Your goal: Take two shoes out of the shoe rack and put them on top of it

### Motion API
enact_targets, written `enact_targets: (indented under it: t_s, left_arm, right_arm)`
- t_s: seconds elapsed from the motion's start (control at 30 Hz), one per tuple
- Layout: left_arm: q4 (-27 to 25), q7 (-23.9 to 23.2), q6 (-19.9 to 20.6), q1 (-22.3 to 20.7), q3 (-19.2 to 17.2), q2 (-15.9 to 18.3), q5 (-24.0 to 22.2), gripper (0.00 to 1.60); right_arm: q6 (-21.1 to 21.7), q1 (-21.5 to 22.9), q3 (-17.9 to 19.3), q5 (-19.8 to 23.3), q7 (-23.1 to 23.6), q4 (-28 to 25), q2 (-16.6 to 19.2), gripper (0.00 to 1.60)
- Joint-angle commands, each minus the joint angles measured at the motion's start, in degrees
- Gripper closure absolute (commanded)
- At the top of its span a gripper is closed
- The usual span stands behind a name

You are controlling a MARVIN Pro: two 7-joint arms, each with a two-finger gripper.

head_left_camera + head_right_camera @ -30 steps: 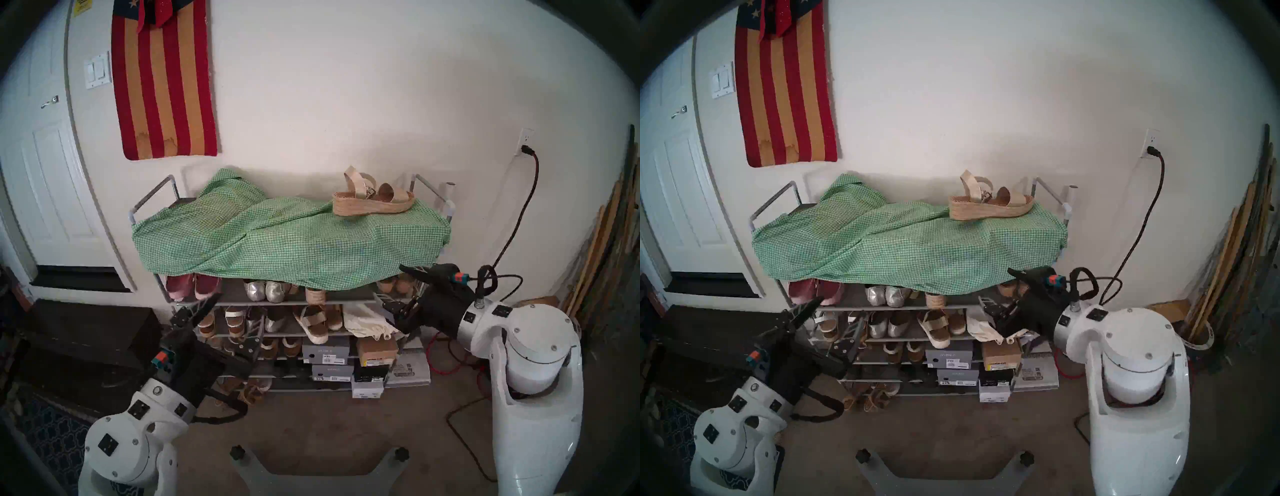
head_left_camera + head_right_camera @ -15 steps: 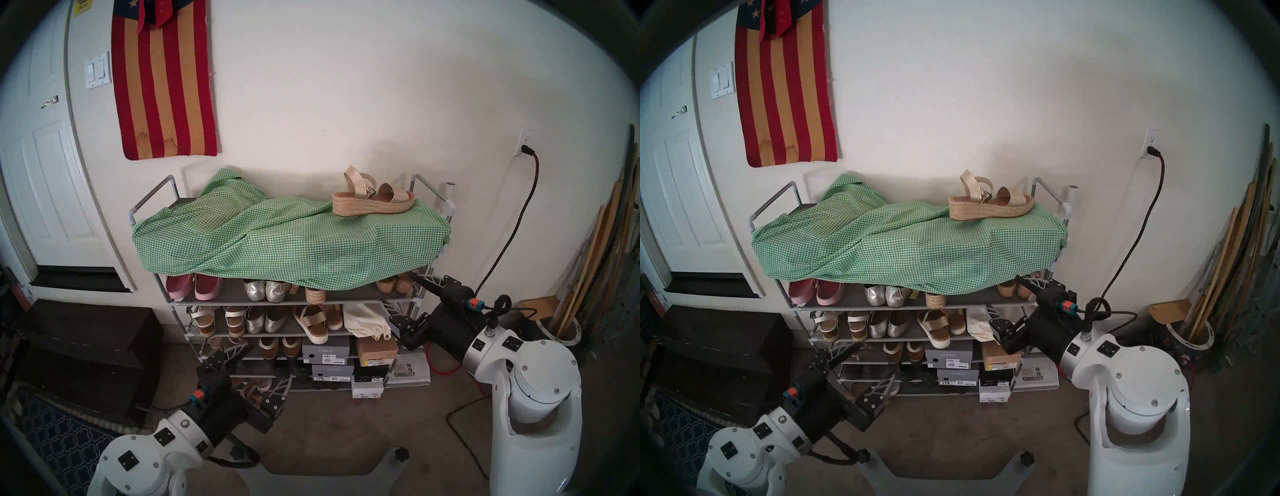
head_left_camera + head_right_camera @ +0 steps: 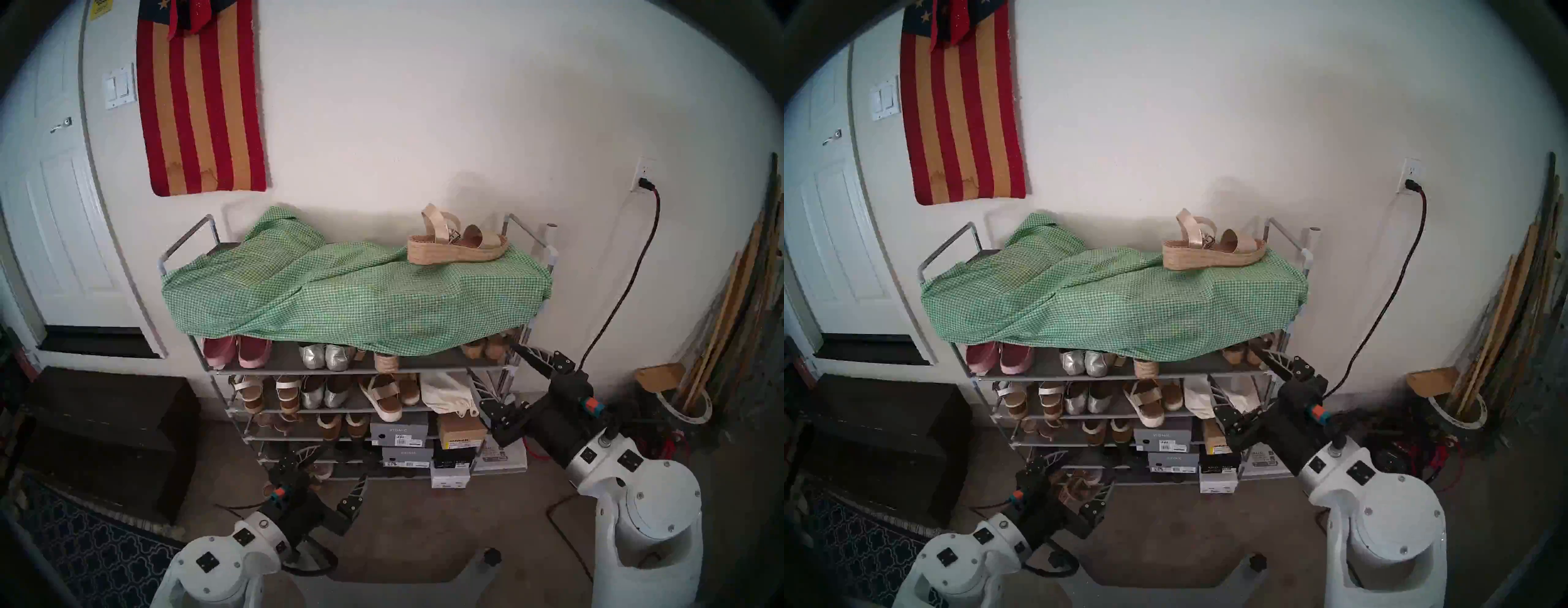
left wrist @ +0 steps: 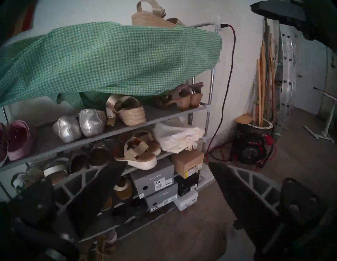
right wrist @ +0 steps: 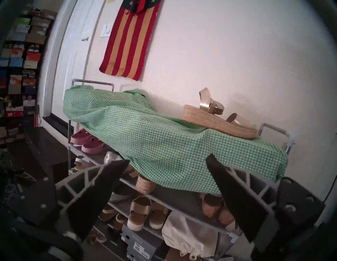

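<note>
One jute-soled sandal (image 3: 456, 245) (image 3: 1212, 250) (image 5: 220, 124) stands on the green checked cloth (image 3: 352, 293) that covers the top of the shoe rack (image 3: 186, 238), at its right end. Its match (image 3: 387, 361) (image 4: 128, 112) (image 5: 145, 184) sits heel-out on the first shelf, partly under the cloth's hem. My left gripper (image 3: 335, 471) (image 4: 165, 164) hangs open and empty low in front of the bottom shelves. Off the rack's right front corner, my right gripper (image 3: 494, 361) (image 5: 167, 159) is open and empty at first-shelf height.
Pink clogs (image 3: 237, 352), silver flats (image 3: 324, 356), white-soled sandals (image 3: 382, 395) and cork wedges (image 3: 483, 348) fill the shelves. Shoe boxes (image 3: 399, 431) stack at lower right. A dark chest (image 3: 106, 429) stands left. A power cord (image 3: 628, 276) and leaning boards (image 3: 729, 322) are on the right.
The right arm drew back from the rack. The left gripper dropped from the second shelf's left end to near the floor and moved right. The right gripper slid right and lower. Both stayed open.
</note>
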Motion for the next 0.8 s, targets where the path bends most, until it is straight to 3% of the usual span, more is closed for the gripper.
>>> enact_targets:
  t_s: [0.0, 0.33, 0.77]
  left_arm:
    - [5.53, 3.63, -2.83, -6.41, 0.92, -2.59, 0.77, 0.00]
    - [14.82, 7.69, -4.96, -14.93, 2.55, -4.42, 3.05, 0.00]
    - [22.71, 9.83, -5.92, -23.60, 6.26, -4.82, 4.39, 0.00]
  right_arm:
    - [-4.88, -2.48, -0.50, 0.84, -1.22, 0.74, -1.42, 0.00]
    - [-8.60, -3.22, -0.71, 1.30, -2.27, 1.65, -1.73, 0.00]
    - [-10.03, -3.63, -0.85, 1.44, -2.85, 1.89, -1.76, 0.00]
